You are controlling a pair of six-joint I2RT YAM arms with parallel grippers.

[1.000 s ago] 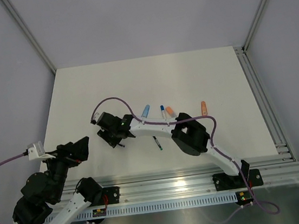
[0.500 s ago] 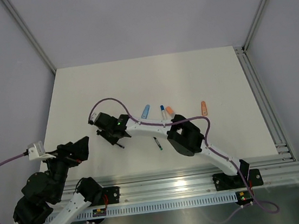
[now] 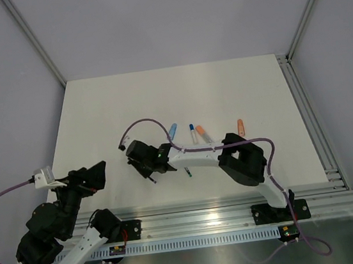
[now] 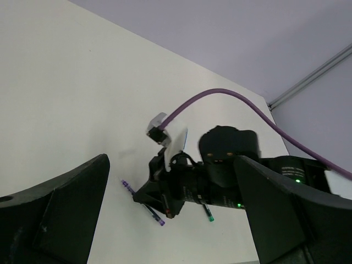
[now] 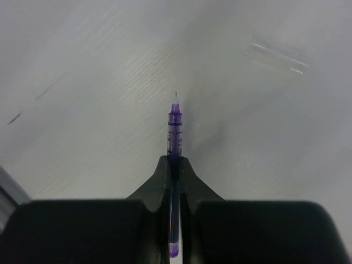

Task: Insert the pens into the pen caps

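Purple-tipped pen [image 5: 174, 126], green-tipped dark pen [image 3: 187, 172], light blue cap [image 3: 172, 130], orange cap [image 3: 240, 126], white worktop [image 3: 115, 104], purple cable [image 4: 220, 92], pale lilac walls [image 3: 169, 17].

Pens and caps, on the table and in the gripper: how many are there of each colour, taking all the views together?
light blue piece: 1
blue-ended piece: 1
orange-ended pieces: 2
green-tipped pen: 1
purple pen, held in the right gripper: 1
clear piece: 1
Total: 7

plain white matte tabletop [image 3: 235, 86], pale lilac-grey walls [image 3: 169, 17] on three sides (light soft, even), silver aluminium rails [image 3: 206, 216] along near and right edges
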